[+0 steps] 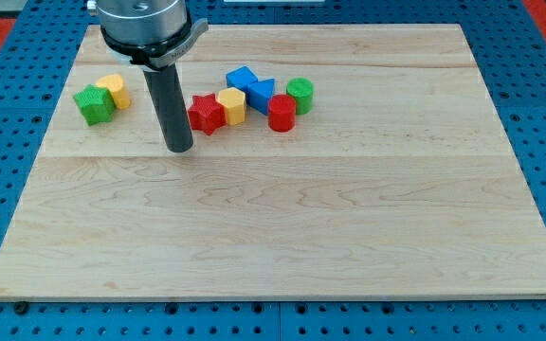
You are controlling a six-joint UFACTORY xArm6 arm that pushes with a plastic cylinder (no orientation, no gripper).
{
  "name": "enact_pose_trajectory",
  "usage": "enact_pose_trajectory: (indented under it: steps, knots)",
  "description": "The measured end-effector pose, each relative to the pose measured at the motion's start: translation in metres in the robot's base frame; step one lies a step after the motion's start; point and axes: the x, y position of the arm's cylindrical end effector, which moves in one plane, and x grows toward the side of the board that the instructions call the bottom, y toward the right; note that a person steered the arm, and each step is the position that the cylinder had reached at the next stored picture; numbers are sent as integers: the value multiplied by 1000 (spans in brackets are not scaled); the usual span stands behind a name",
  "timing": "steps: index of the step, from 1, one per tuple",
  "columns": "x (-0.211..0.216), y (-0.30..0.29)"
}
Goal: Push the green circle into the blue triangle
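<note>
The board (282, 227) lay pale and wide on a blue pegboard (8, 189), and nearly all of it was bare wood. The arm (145, 24) came in from the view's top left — only its grey round end showed — and from it the dark rod (171, 99) ran straight down, upright, not tilted. There was no claw to open or shut: the rod ended in a blunt tip (179, 150), which held nothing and rested on the wood just left of the red star (206, 115), close beside it but not touching as far as I could tell.

The blocks sat in a row near the view's top. The blue cube (241, 79) stood at the back, with the blue triangle (261, 94) touching it on the right and pointing roughly toward the view's bottom. The yellow block (232, 106) was wedged between the star and the triangle. The red cylinder (282, 113) stood just below and right of the triangle.

The green circle (300, 95) stood upright, round face up, so it had no long axis to speak of — just right of the triangle, behind the red cylinder, at the far end of the row from the tip.

Well apart on the left, a green star (93, 104) and a second yellow block (113, 91) were pressed together.
</note>
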Motion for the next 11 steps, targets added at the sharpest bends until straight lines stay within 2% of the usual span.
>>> enact_pose_trajectory:
  steps: [1, 2, 3, 4, 5, 7, 9, 10, 11]
  knots:
    - [0, 1]
    - [0, 31]
    - [0, 87]
    - [-15, 156]
    - [-63, 190]
    - [-86, 169]
    - [-75, 155]
    - [-75, 105]
    - [-92, 87]
